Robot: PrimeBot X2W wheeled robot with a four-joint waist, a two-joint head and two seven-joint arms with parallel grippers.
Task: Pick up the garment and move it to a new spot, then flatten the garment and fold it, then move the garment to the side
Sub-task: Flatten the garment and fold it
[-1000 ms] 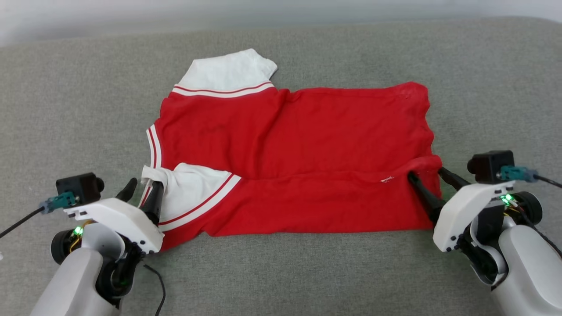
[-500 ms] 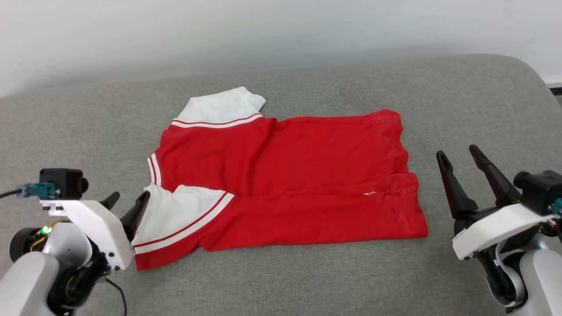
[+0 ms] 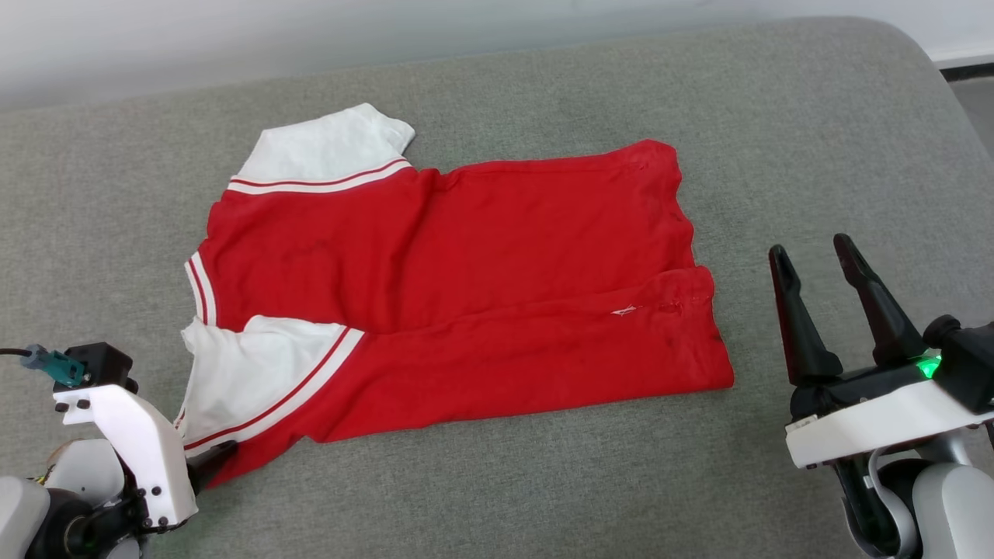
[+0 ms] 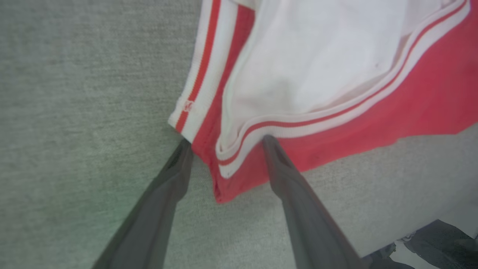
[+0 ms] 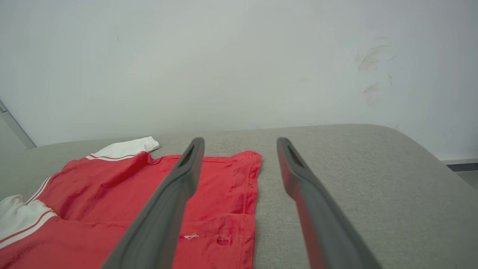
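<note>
Left gripper (image 4: 226, 141) at the garment's edge and right gripper (image 3: 810, 248) backed off the garment (image 3: 466, 272), jaws apart.

- Noted left gripper (image 4: 226, 141) low at lower left of head view, fingers (image 4: 164, 194) spread wide, gripping nothing.
- Found most of it tucked behind white wrist housing (image 3: 128, 446), one dark fingertip (image 3: 213, 458) peeking out at the right.
- Noted right gripper (image 3: 811, 248) at lower right, long fingers pointing up and slightly left, spread wide, empty.
- Logged green light (image 3: 924, 365) lit on right wrist, pale forearm (image 3: 951, 505) below.
</note>
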